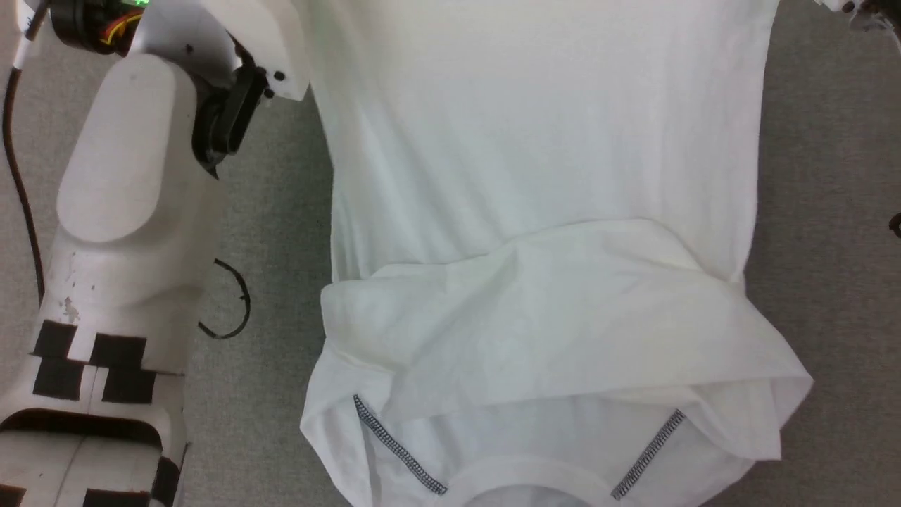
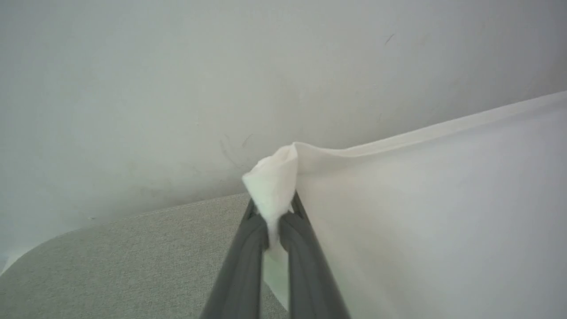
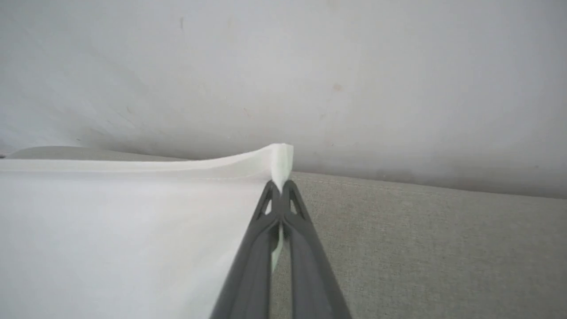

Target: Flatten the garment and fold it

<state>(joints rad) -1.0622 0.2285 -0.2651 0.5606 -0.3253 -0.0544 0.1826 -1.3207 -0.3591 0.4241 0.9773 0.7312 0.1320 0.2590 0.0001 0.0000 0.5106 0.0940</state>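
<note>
Here, in the head view, the garment [image 1: 535, 176] lies spread on the grey woven bench [image 1: 274, 232], its white body running from the top edge down to the near edge. A loose fold of the same cloth [image 1: 549, 338] lies crumpled across the lower part. Below that fold, two slanting dark-stitched seams [image 1: 398, 445] [image 1: 647, 454] sit on either side of a rounded neckband [image 1: 521, 479] at the bottom edge. The pale left forearm [image 1: 120, 162] stands at the left, beside the garment's left edge. A thin dark loop [image 1: 232, 303] lies on the bench between the two, and a dark cable [image 1: 17, 176] runs down the far left.

In the left wrist view, the left pincer [image 2: 273, 208] is closed tight on a bunched corner of the garment [image 2: 443, 212], and the cloth puffs out above the fingertips. The sheet stretches away to the right over the bench [image 2: 133, 257], with a plain pale wall [image 2: 221, 66] behind.

In the right wrist view, the right pincer [image 3: 280, 186] is nipped shut on the opposite corner. A small peak of fabric stands just above its tips, the hem edge pulls away taut to the left [image 3: 110, 230], and bare bench [image 3: 421, 239] lies to the right.
</note>
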